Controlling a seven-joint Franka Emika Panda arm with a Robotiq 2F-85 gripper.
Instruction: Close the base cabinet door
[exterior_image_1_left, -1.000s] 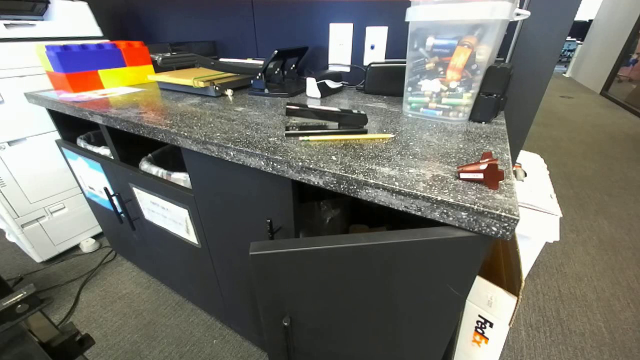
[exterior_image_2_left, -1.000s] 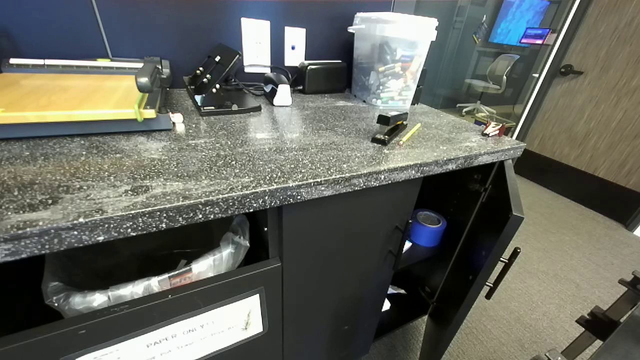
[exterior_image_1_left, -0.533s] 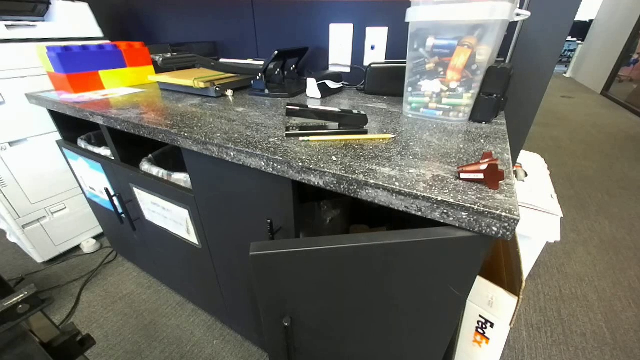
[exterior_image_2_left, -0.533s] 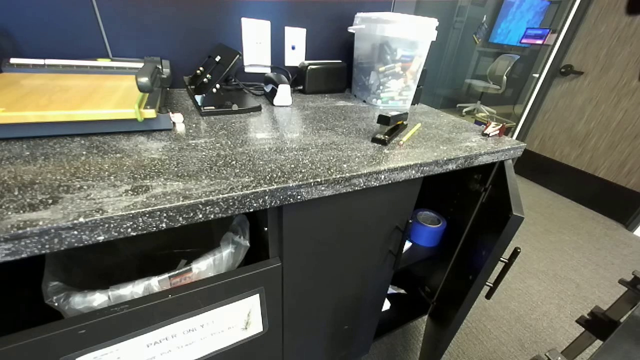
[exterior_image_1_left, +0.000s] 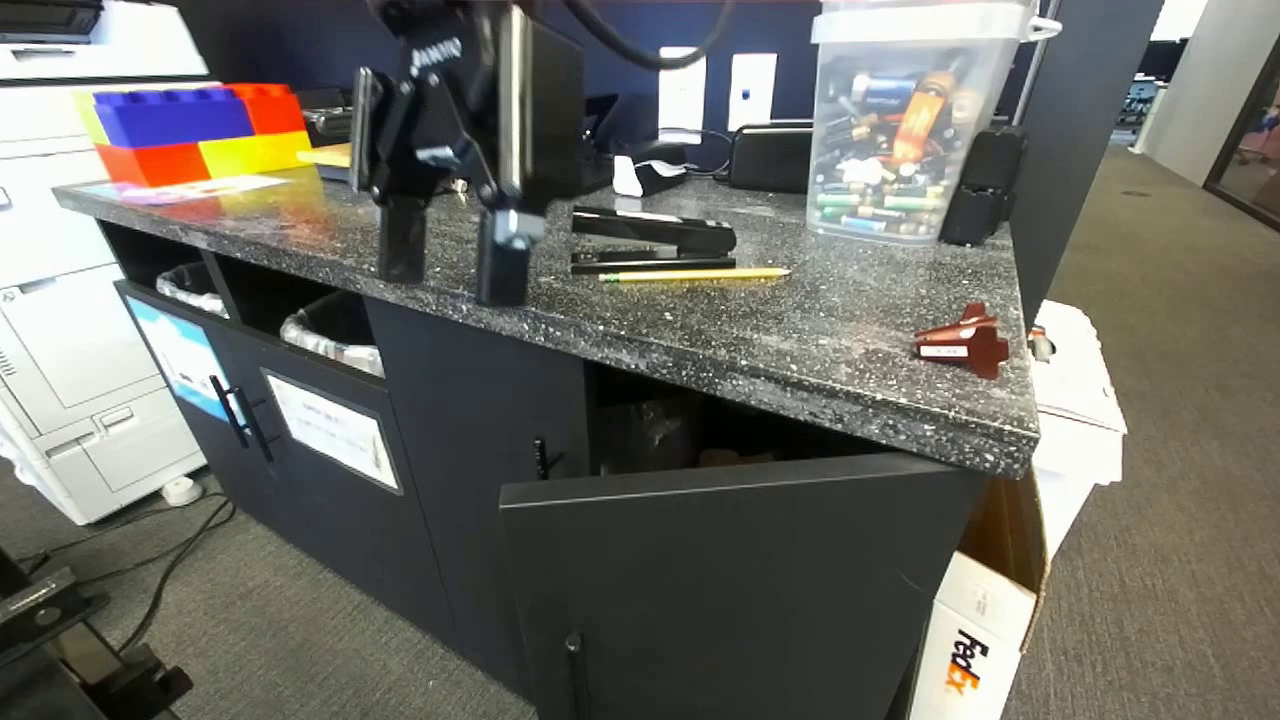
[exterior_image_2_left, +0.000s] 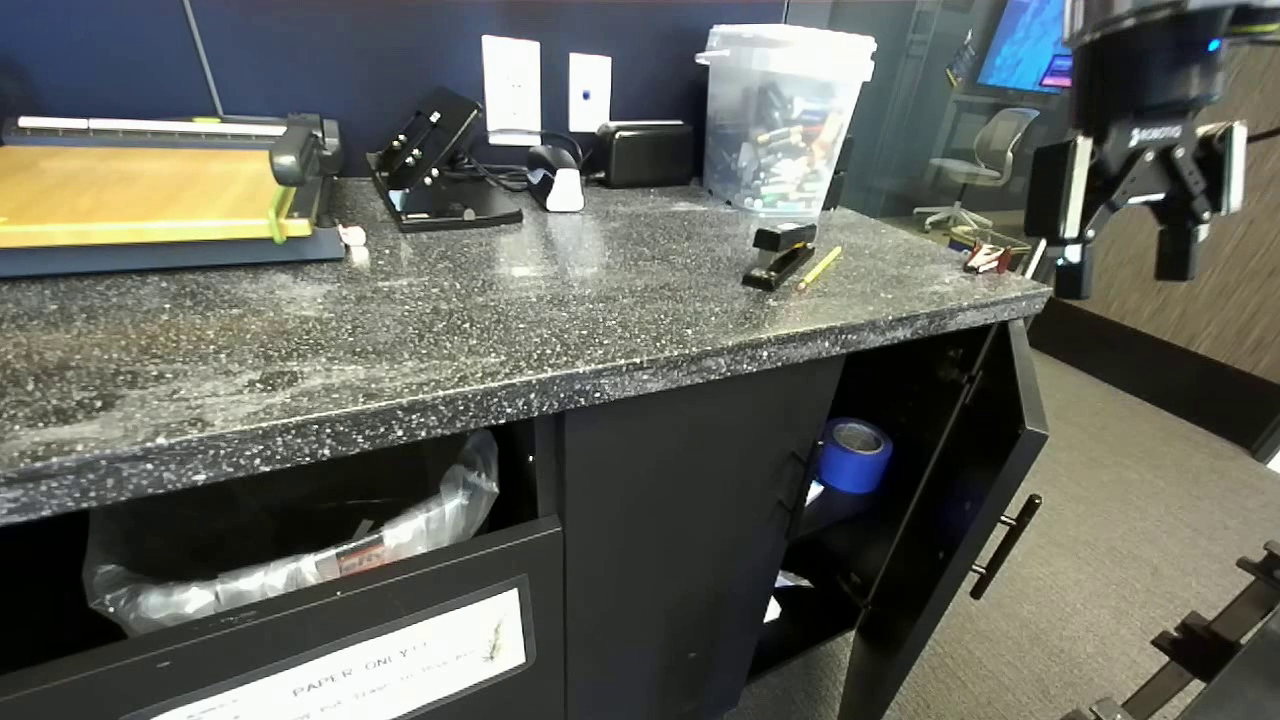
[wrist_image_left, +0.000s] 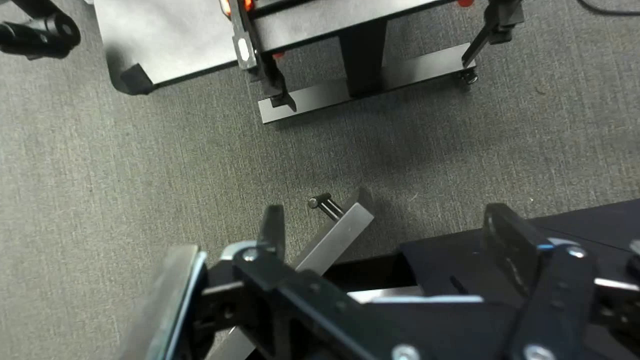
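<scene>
We see the base cabinet door (exterior_image_1_left: 740, 580) standing open, below the gripper (exterior_image_1_left: 452, 262) and apart from it, with its handle (exterior_image_2_left: 1006, 547) on the outer face. The gripper looks released to us, its fingers (exterior_image_1_left: 502, 272) spread wide. Behind it, in an exterior view, we find the countertop (exterior_image_1_left: 850, 310) with a black stapler (exterior_image_1_left: 690, 234) and a yellow pencil (exterior_image_1_left: 695, 274), and lower, inside the cabinet (exterior_image_2_left: 680, 540), a blue tape roll (exterior_image_2_left: 853, 466).

In an exterior view, a stapler (exterior_image_1_left: 668, 232) and pencil (exterior_image_1_left: 695, 274) lie above center. Toy blocks (exterior_image_1_left: 200, 136) sit upper left, a plastic bin (exterior_image_1_left: 905, 135) upper right.
</scene>
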